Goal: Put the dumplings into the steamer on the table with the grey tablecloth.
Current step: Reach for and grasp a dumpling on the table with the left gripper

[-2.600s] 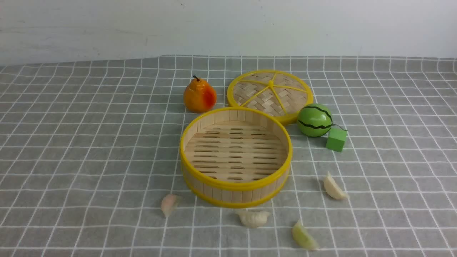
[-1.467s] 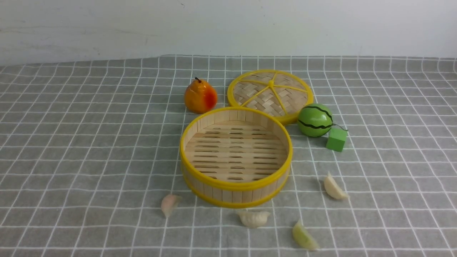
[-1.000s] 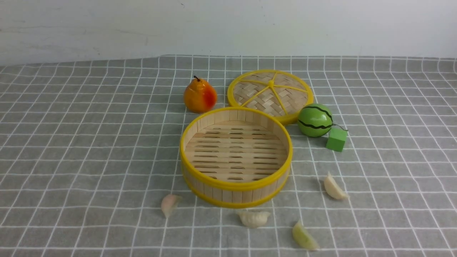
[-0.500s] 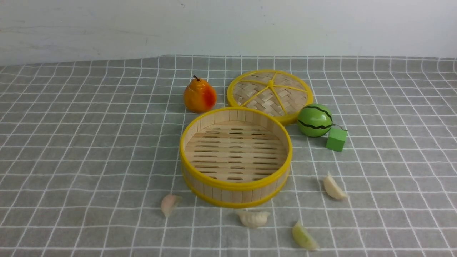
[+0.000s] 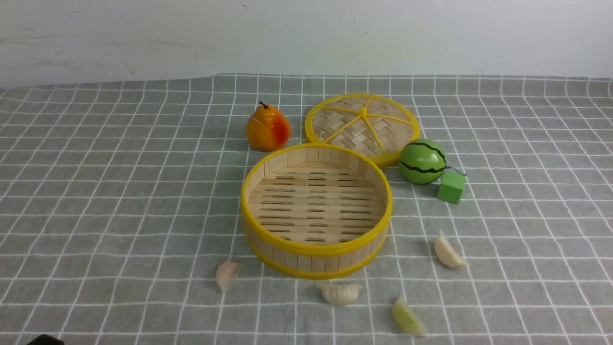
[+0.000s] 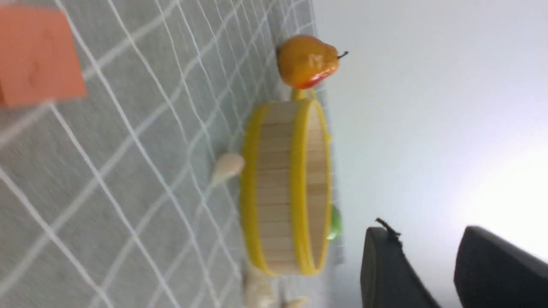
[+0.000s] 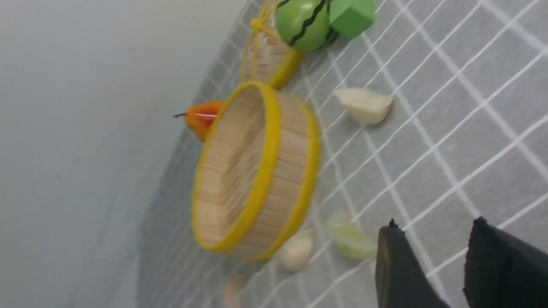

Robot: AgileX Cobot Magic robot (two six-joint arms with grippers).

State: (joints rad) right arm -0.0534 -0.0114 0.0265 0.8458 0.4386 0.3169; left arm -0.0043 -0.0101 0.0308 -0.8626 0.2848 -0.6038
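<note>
1. Left claw [image 6: 428, 256]: fingers part open, nothing held.
2. Right claw [image 7: 432, 244]: same, part open and empty.
3. Steamer [image 5: 316, 261] in middle of surface [image 5: 527, 143], on cloth [image 5: 119, 215].
4. Outside it on cloth, toward near edge: pink dumpling [image 5: 225, 274], white dumpling [image 5: 340, 293], green dumpling [image 5: 407, 317]. Fourth dumpling [image 5: 448, 251] sits on right-edge side.
</note>
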